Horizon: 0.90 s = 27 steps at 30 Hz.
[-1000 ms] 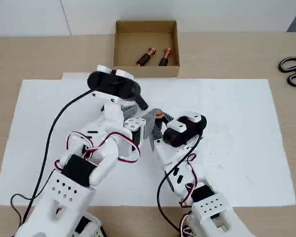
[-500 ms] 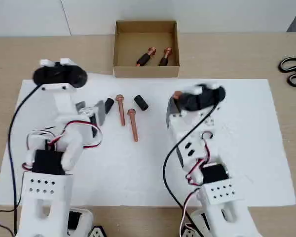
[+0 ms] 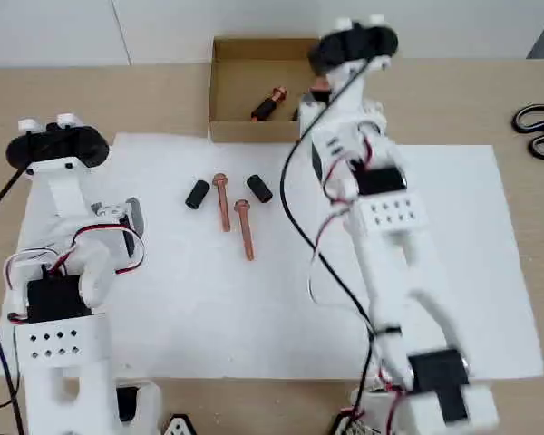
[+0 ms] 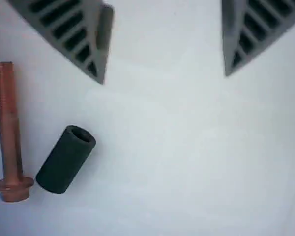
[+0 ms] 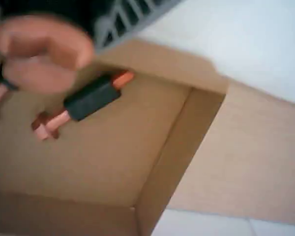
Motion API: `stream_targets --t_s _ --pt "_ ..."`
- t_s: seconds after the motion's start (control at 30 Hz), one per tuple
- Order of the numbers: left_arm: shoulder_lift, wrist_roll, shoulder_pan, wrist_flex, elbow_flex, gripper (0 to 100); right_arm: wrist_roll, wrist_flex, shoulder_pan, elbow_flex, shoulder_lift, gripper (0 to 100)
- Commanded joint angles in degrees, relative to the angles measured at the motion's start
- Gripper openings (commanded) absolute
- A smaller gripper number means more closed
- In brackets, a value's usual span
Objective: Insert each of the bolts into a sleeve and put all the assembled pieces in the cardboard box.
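Observation:
My right gripper (image 3: 316,91) hangs over the cardboard box (image 3: 219,91), shut on an assembled piece (image 5: 41,51) whose copper bolt head looms close in the right wrist view. Two assembled pieces lie inside the box: one (image 3: 267,105) (image 5: 92,97) in full sight, the other (image 3: 300,113) partly under the arm. On the white sheet (image 3: 435,263) lie two black sleeves (image 3: 197,194) (image 3: 259,188) and two copper bolts (image 3: 222,201) (image 3: 244,229). My left gripper (image 3: 130,217) (image 4: 162,64) stands open over bare sheet, left of the nearest sleeve (image 4: 65,160) and bolt (image 4: 9,132).
A pair of scissors (image 3: 539,127) lies on the wooden table at the far right edge. The box stands just beyond the sheet's far edge. The right half of the sheet is bare.
My right arm has swung from the middle of the sheet out over the box with the assembled piece. My left arm has drawn back to the left, away from the loose parts.

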<state>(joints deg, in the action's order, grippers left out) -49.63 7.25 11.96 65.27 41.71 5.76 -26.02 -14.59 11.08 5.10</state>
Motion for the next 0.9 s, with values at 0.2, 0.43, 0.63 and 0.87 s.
stream_targets --t_s 0.2,0.43,0.63,0.87 --pt "-1.14 -0.44 0.62 0.18 -0.92 15 -1.23 -4.53 0.4 -46.68 -35.56 0.4" --pt "-1.14 -0.44 0.62 0.26 -0.92 15 -1.23 -4.88 0.4 -67.43 -54.29 0.4" --pt "-1.14 -0.44 0.62 0.26 -0.92 15 -1.23 -4.79 0.31 -77.36 -64.48 0.4" --pt "-1.14 -0.44 0.62 0.79 -0.66 15 -1.14 -4.44 0.13 -85.19 -70.73 0.9"
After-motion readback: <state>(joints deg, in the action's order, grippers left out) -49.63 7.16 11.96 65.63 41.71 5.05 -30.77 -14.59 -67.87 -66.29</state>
